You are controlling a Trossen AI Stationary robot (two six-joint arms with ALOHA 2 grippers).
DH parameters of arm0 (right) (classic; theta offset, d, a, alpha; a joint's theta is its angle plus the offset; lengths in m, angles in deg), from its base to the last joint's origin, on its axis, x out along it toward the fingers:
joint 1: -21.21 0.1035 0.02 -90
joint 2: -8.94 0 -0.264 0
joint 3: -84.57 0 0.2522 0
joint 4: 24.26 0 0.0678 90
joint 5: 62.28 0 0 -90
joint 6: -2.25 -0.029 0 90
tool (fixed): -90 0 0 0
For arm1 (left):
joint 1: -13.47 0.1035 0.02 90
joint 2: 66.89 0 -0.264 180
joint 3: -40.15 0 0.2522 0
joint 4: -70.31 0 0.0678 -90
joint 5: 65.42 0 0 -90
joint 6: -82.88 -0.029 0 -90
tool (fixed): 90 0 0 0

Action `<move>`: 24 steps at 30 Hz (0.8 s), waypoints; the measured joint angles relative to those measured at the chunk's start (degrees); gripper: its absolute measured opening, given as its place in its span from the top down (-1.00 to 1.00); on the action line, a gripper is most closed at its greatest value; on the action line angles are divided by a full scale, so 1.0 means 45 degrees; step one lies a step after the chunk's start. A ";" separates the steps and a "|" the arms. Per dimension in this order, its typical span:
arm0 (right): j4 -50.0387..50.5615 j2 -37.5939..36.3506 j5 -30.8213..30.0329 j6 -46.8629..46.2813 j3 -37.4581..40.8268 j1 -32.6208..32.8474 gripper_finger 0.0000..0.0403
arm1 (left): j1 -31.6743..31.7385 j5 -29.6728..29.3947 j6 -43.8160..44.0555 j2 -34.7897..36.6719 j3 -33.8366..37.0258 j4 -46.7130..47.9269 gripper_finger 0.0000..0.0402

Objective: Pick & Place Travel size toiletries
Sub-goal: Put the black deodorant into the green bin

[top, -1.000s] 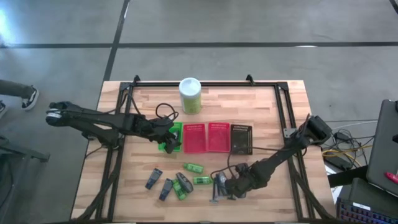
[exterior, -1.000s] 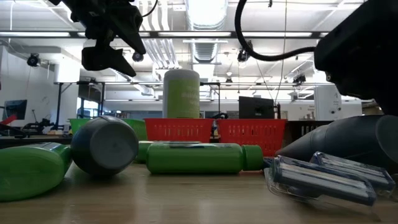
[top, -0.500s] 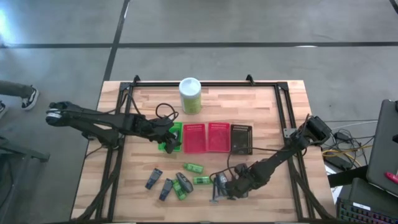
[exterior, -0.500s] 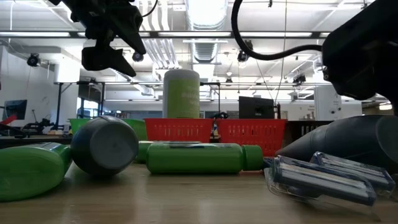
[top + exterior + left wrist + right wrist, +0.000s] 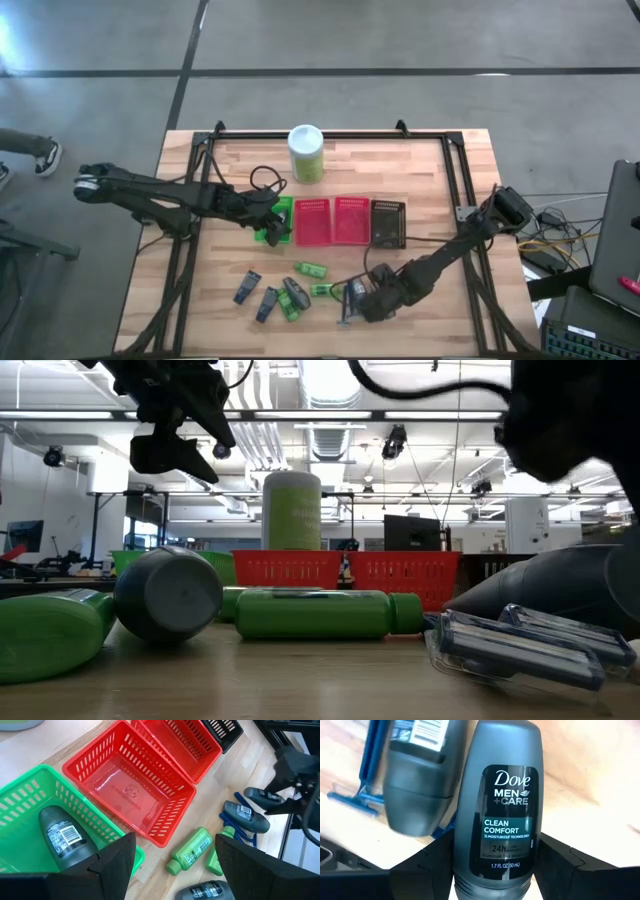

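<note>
Right wrist view: right tool (image 5: 495, 870) grips Dove Men+Care "Clean Comfort" deodorant (image 5: 501, 805); left tool (image 5: 167, 862) wide

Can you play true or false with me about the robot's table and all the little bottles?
1. A dark grey deodorant lies in the green basket. True.
2. The red basket next to the green one is full of bottles. False: it is empty.
3. The right gripper is shut on a grey Dove deodorant. True.
4. The tall green canister lies on its side. False: it stands upright behind the baskets.
5. The left gripper hangs over the black basket. False: it hangs open over the green basket.
</note>
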 joint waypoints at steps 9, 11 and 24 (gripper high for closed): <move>0.4600 -0.0013 -0.2179 0.3940 -0.3109 -0.0307 -0.02 | 0.0005 0.1049 -0.0070 0.0000 0.0000 -0.0816 -0.38; 0.5377 -0.0015 -0.2753 0.5065 -0.3773 -0.0482 -0.02 | 0.0008 0.1877 -0.0228 0.0000 0.0000 -0.1355 -0.38; 0.6412 -0.0019 -0.3832 1.1118 -0.6252 -0.2649 -0.02 | 0.0956 0.4099 -0.0376 -0.0005 0.0000 -0.4378 -0.38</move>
